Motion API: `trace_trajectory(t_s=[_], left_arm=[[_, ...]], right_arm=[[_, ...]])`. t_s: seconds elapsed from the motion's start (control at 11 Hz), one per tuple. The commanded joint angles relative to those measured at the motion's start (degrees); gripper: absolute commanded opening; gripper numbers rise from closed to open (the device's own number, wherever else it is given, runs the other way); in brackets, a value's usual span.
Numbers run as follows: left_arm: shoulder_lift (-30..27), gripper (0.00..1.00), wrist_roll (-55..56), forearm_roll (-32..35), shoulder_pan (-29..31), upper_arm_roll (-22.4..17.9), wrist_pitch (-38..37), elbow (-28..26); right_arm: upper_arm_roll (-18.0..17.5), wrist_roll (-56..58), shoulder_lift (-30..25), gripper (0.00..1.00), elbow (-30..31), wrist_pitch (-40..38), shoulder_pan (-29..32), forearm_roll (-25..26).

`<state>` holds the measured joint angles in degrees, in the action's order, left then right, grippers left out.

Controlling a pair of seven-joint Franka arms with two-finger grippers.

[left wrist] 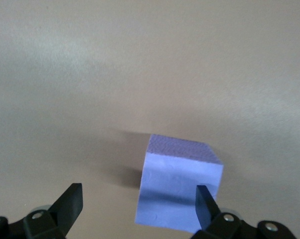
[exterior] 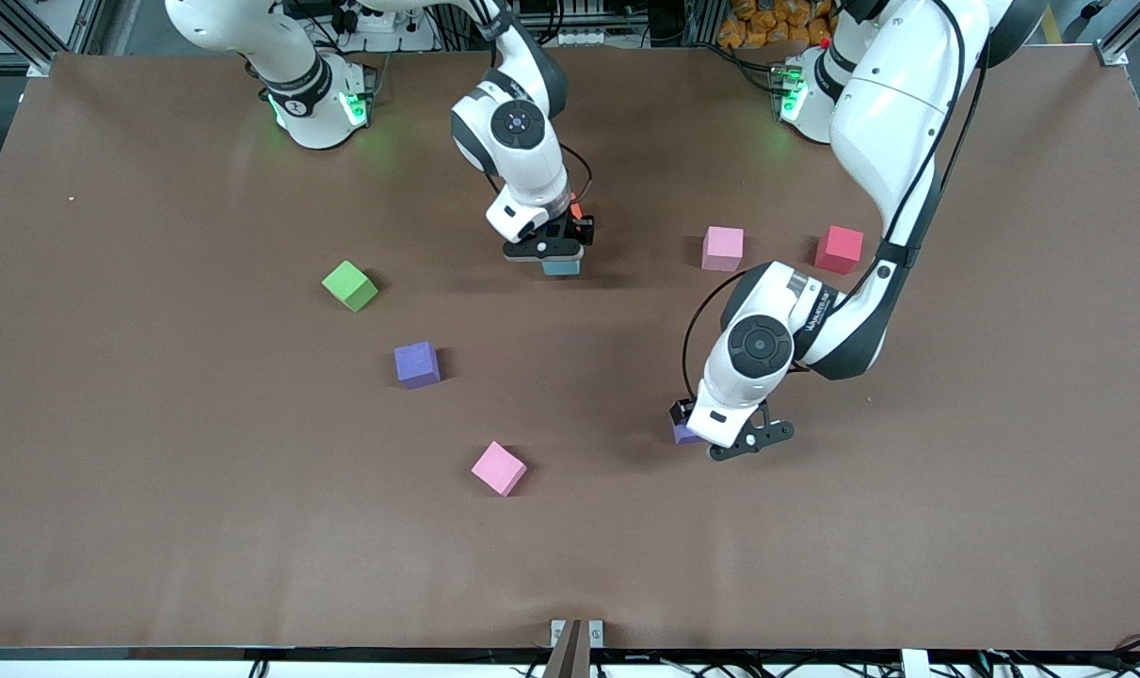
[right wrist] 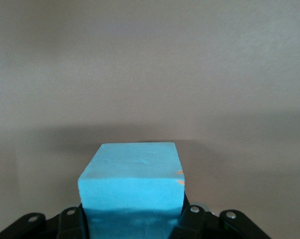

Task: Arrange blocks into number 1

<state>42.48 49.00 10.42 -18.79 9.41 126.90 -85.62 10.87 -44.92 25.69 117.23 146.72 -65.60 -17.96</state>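
The right arm bends down near the middle of the table, and the right gripper [exterior: 549, 252] is clenched on the sky-blue block [exterior: 561, 266], which barely peeks out under the fingers from across the table. The right wrist view shows that block [right wrist: 131, 191] plainly, wedged between the jaws.

The left arm reaches low toward the camera's side, and the left gripper [exterior: 746, 439] hangs spread apart over a purple block [exterior: 684, 433], mostly hidden by the wrist. The left wrist view shows this block [left wrist: 179, 186] beside one finger [left wrist: 203, 201], not squeezed.

Another purple block [exterior: 417, 364] and a pink block [exterior: 499, 468] sit loose toward the right arm's end.
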Motion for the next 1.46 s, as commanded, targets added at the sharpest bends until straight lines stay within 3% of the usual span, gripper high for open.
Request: trace_trajectory(t_s=[0.0,0.55,0.91,1.0,1.1,1.19,1.28,1.37], left_arm=[[1.0,1.0,0.8,0.8,0.3,0.5,0.0,3.3],[4.4,1.0,4.6,0.8,-1.9,0.5,6.2,3.9],[4.9,1.0,4.2,1.1,-2.0,0.5,6.4,3.6],[5.2,1.0,3.9,1.1,-2.0,0.5,6.4,3.5],[5.2,0.89,3.8,1.2,-2.0,0.5,6.4,3.5],[5.2,0.35,3.8,1.3,-2.0,0.5,6.4,3.4],[5.2,0.0,3.7,1.4,-1.9,0.5,6.4,3.4],[5.1,0.0,3.7,1.4,-1.9,0.5,6.4,3.4]], right_arm=[[0.3,0.1,2.3,0.54,-1.5,0.5,-1.4,-2.1],[-1.3,1.9,2.4,0.54,0.2,-0.1,-1.6,-1.9],[-2.6,1.9,1.6,0.56,1.7,-0.2,-1.5,-1.9],[-2.6,1.9,1.6,0.63,1.9,-0.2,-1.5,-1.9],[-2.6,1.8,1.4,0.73,2.0,-0.2,-1.5,-1.9],[-2.7,1.4,0.7,1.0,2.1,-0.2,-1.1,-1.9],[-2.7,1.4,-1.0,1.0,2.6,-1.1,0.0,-1.9],[-2.7,1.8,-3.3,1.0,3.1,-2.7,1.5,-1.9]])
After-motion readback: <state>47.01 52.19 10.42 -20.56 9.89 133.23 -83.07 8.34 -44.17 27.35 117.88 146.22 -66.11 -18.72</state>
